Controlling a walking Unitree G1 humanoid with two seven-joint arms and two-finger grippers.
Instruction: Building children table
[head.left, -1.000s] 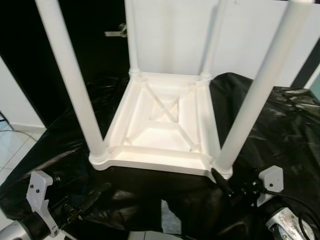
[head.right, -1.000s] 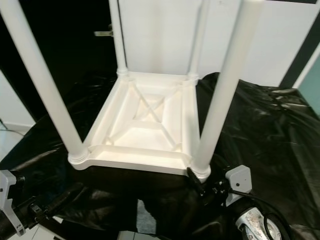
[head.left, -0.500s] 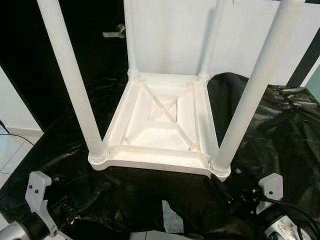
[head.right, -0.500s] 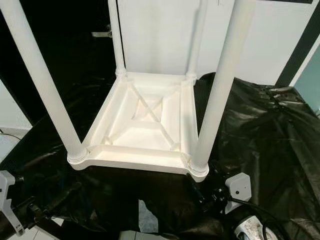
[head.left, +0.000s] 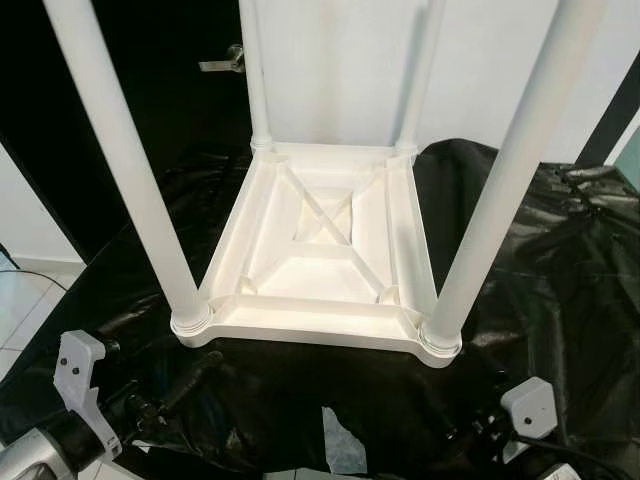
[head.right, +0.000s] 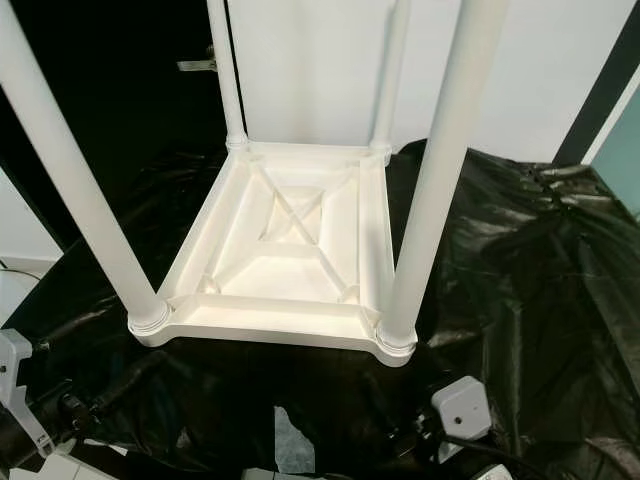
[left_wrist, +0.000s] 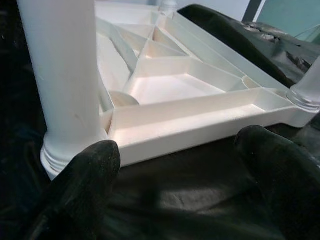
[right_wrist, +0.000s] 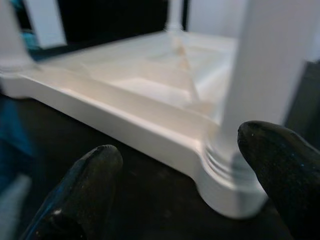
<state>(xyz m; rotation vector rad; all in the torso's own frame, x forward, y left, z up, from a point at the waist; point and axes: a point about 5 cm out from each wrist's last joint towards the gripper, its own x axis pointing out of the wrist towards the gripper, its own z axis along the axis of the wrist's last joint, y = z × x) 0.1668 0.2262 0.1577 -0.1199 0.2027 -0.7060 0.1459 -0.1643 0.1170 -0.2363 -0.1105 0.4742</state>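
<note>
Assembly looks close to finished, judging from how the parts stand: the white plastic children's table lies upside down on a black plastic sheet, its ribbed underside facing up, and all four round legs rise from the corner sockets. The near-left leg and near-right leg stand upright with their collars seated against the frame, and the far-left leg and far-right leg stand likewise at the back corners. How tightly each leg is screwed or pushed home cannot be told from these views. What seems to be left is checking that seating and then turning the table over onto its feet. The left gripper sits low in front of the near-left corner, fingers spread well apart and holding nothing, with the table's front edge visible between them and the leg collar beyond the left finger, but not touched. The right gripper hangs near the near-right corner, also wide open and empty, its fingers framing the collar of that leg without contact. Behind the table stand a white wall and a dark door with a metal handle; pale floor tiles show beside the sheet.
</note>
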